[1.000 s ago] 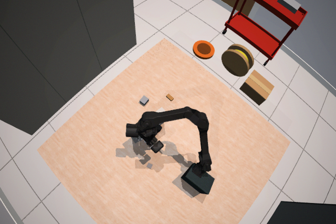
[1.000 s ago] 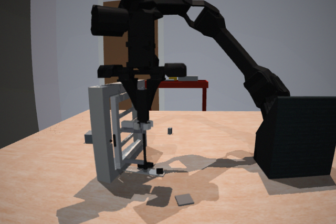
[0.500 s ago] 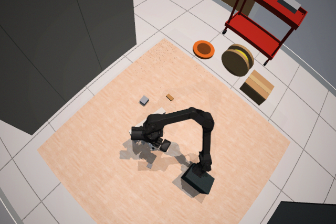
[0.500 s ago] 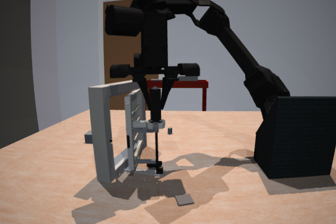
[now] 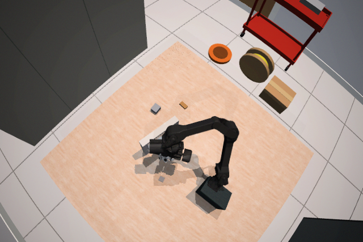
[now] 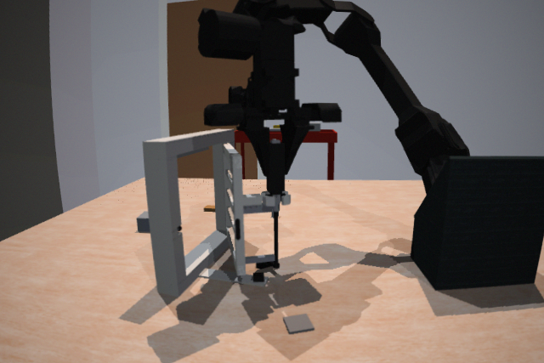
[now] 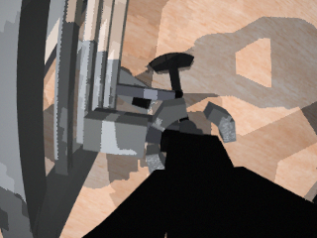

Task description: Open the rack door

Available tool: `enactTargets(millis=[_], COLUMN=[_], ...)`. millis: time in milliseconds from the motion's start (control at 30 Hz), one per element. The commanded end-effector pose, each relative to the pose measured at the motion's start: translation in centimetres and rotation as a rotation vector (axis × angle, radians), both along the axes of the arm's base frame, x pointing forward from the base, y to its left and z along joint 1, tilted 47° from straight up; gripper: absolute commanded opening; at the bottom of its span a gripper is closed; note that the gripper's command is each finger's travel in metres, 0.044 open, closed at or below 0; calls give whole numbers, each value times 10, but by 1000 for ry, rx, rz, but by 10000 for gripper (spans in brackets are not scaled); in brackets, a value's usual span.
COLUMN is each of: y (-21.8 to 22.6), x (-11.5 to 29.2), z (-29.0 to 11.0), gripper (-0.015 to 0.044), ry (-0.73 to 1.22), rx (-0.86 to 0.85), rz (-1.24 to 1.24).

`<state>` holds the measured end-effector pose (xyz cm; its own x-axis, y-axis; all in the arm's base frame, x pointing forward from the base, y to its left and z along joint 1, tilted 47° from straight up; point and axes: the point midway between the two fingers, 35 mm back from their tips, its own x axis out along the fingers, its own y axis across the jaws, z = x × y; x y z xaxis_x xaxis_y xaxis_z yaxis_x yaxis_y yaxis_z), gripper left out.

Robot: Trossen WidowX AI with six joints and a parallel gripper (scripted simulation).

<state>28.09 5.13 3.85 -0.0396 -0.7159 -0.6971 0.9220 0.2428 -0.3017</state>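
Note:
The pale grey rack frame stands upright on the table. Its slatted door is swung partly out from the frame; the exact angle is hard to tell. The black upright handle stands off the door's free edge on grey brackets. Its black foot points roughly away from the door in the wrist view. My gripper points straight down and is shut on the upper part of the handle. The arm hides the door and handle in the top view.
A flat grey square lies in front of the door. A small black block is by the handle's foot. Behind the frame are a grey block and an orange-brown block. My base stands right.

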Motion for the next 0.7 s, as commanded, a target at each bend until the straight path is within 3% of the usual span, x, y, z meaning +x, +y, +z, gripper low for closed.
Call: enactTargets(millis=[0, 667], y=[-4, -29], x=[-9, -46], z=[5, 32], gripper=[15, 15], ry=[59, 308], rx=[2, 13], rz=[62, 301])
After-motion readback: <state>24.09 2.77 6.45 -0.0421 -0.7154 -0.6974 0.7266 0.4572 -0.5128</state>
